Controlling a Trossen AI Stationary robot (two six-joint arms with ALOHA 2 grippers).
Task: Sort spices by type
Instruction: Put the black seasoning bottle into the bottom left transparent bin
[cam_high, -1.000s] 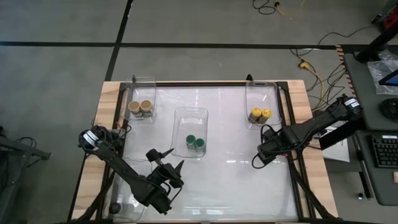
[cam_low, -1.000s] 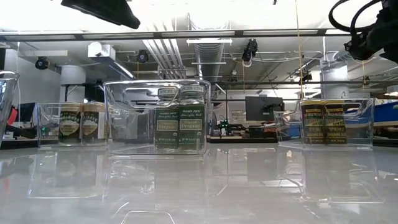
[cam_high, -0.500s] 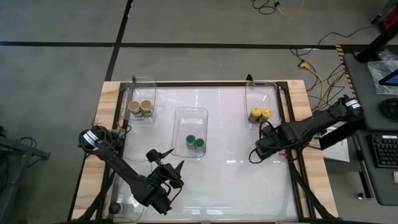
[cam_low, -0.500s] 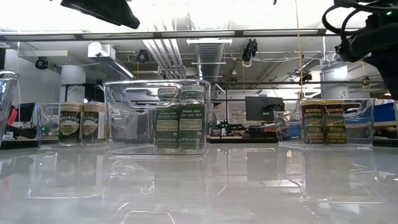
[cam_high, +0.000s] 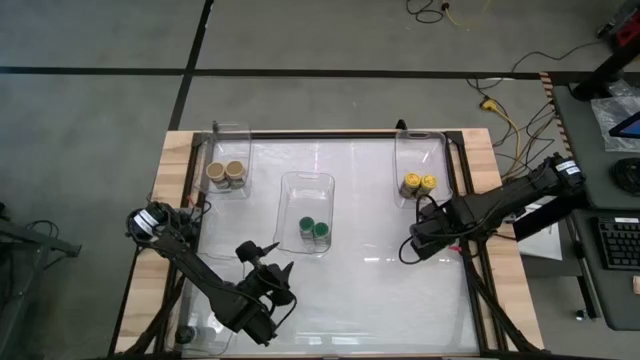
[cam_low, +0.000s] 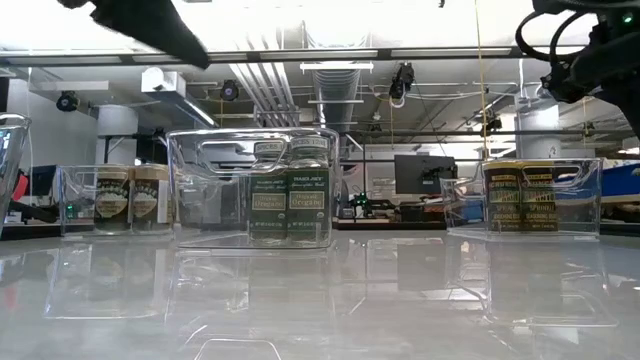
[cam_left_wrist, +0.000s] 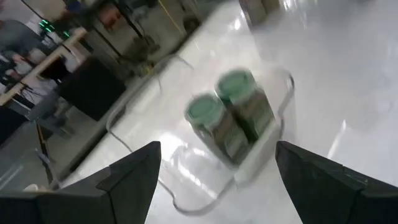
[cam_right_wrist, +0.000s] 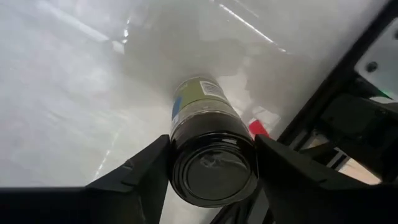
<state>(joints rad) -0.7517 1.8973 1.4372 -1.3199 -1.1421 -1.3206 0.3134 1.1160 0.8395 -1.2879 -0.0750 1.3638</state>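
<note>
Right gripper (cam_right_wrist: 211, 163) clamps a black-lidded jar (cam_right_wrist: 208, 152) above the table's right side; transport step. Left gripper (cam_left_wrist: 214, 171) waits wide open, near the green jars (cam_high: 313, 229).

This is a robotics lab or workshop. The low view shows an open ceiling with bare ducts (cam_low: 335, 85) and pipes, and a monitor (cam_low: 420, 172) on far benches. In the high view, the grey concrete floor (cam_high: 320, 35) carries loose cables (cam_high: 505, 100) at 2 o'clock, and a keyboard (cam_high: 620, 243) lies at 3 o'clock.
</note>
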